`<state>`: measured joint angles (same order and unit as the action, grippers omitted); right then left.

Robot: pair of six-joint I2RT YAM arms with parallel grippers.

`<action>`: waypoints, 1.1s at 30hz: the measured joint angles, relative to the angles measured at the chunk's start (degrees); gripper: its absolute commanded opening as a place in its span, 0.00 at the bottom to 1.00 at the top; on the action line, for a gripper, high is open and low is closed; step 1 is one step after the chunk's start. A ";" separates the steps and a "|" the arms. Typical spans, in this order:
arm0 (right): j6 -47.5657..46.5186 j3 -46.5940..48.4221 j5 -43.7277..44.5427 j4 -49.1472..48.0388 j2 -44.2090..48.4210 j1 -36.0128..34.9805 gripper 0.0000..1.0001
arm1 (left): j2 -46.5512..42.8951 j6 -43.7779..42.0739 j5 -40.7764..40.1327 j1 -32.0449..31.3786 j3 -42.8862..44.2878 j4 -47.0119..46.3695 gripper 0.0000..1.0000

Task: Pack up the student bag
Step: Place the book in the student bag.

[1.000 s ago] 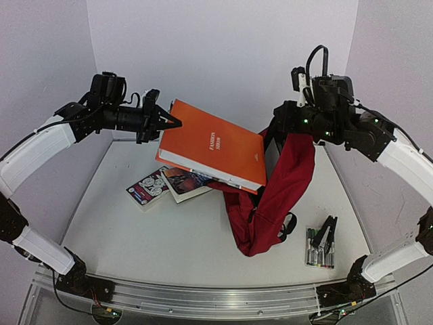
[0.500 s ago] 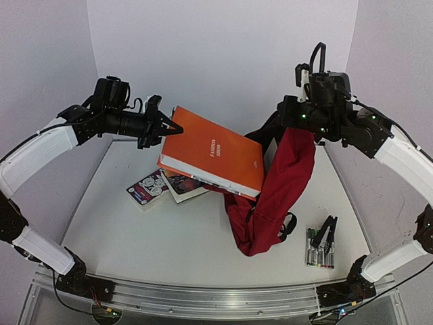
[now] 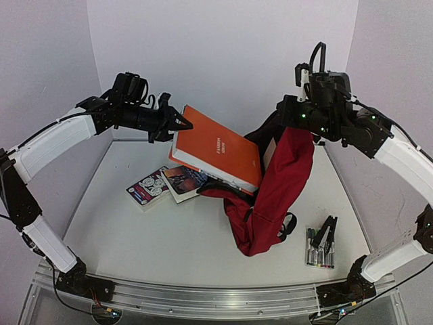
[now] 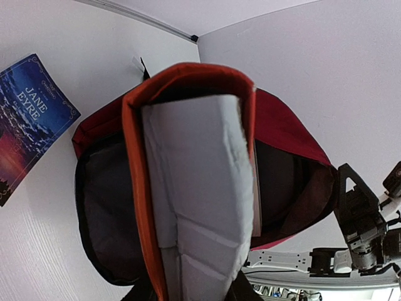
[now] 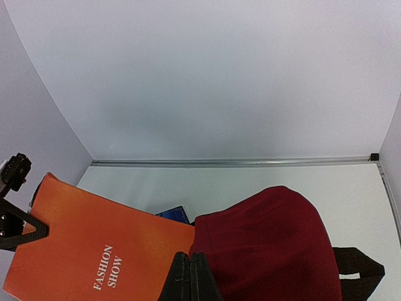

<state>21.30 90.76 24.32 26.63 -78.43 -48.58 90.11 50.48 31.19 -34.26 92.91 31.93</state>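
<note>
**Book tips deeper into the bag**

Since a second ago my left pincer (image 3: 181, 124) has swung in toward my right one. The orange book (image 3: 220, 149) in front of it now slopes more steeply, and its far end has sunk into the open mouth of the student bag (image 3: 284, 183), where before it only lay across the rim. My right pincer (image 5: 191, 276) has barely shifted.

The near end of the book lies between my left fingers. I cannot tell whether they grip it or merely flank it. My right fingers are pressed fully together on the top edge of the bag's red fabric, so the bag hangs below that pincer with its bottom resting on the white table (image 3: 169, 237).

White capitals on the orange cover read "FASHION SHOW". Down and to the left of my left pincer, flat on the table beside the bag, a blue book (image 4: 31, 119) is titled "JANE EYRE".
</note>
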 measured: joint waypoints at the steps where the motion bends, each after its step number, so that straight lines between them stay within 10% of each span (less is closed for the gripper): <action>1: 0.00 0.00 -0.05 0.00 -0.02 0.00 0.00 | 0.49 -0.02 -0.06 -0.07 0.32 0.00 0.28; 16: -0.06 0.00 -2.83 -1.43 -1.95 0.00 0.00 | 8.37 2.50 4.70 -4.24 4.62 -10.30 0.63; 33: 0.07 0.61 -1.10 -3.54 -2.68 0.00 0.00 | 11.42 3.56 9.85 -12.00 5.08 -21.71 0.75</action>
<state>21.37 91.37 23.22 23.09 -81.11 -48.58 101.53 54.04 41.04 -46.26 97.99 10.22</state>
